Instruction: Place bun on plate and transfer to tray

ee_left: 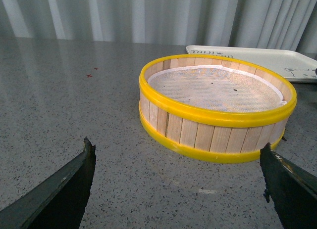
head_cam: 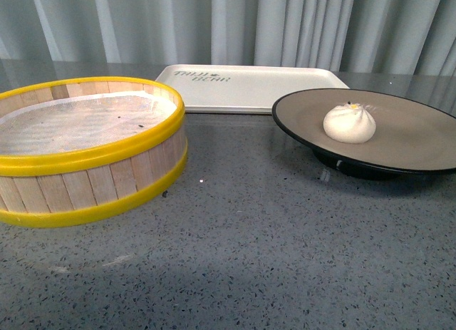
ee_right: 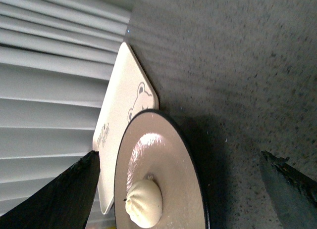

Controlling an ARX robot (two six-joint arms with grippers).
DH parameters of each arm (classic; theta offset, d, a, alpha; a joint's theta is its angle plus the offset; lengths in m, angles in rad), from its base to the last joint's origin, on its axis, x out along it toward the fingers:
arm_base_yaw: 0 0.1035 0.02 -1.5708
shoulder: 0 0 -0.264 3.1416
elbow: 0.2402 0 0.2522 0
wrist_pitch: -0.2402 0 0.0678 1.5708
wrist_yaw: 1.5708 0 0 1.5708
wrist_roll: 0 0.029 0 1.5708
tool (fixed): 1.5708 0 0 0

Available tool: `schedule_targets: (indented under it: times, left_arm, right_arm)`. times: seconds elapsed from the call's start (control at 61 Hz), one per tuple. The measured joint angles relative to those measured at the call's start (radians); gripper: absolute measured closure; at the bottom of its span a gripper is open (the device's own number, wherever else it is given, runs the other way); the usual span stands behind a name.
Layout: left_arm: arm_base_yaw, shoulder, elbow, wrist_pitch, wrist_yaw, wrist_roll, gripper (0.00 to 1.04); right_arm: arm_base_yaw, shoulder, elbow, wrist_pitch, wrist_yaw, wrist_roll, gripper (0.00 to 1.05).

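Observation:
The white pleated bun [head_cam: 349, 122] sits on the taupe plate with a black rim [head_cam: 420, 141] at the right of the table. The cream-white tray [head_cam: 249, 88] with dark lettering lies flat behind the plate, and nothing lies on it. In the right wrist view the bun [ee_right: 143, 203] lies on the plate [ee_right: 163, 160], with the tray [ee_right: 119, 120] beyond. My right gripper [ee_right: 178, 189] is open, its jaws wide apart on either side of the plate. My left gripper [ee_left: 178, 189] is open and empty over bare table. Neither gripper shows in the front view.
A yellow-rimmed wooden steamer basket [head_cam: 85, 148] lined with white paper stands at the left; it also shows in the left wrist view [ee_left: 218, 108], just beyond the left gripper. The tray's corner [ee_left: 292, 63] lies behind it. Grey curtains hang behind the speckled table.

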Motion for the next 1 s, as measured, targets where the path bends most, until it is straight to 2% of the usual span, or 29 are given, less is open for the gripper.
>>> schedule_targets:
  times: [0.229, 0.491, 0.999]
  left_arm:
    - [0.0, 0.0, 0.0, 0.0, 0.0, 0.0, 0.07]
    - [0.0, 0.0, 0.0, 0.0, 0.0, 0.0, 0.07]
    - [0.0, 0.0, 0.0, 0.0, 0.0, 0.0, 0.07]
  right_arm:
    - [0.109, 0.077, 0.011, 0.012, -0.007, 0.054, 0.08]
    - [0.146, 0.116, 0.019, 0.04, -0.014, 0.087, 0.1]
    - [0.121, 0.138, 0.005, 0.08, -0.026, 0.113, 0.92]
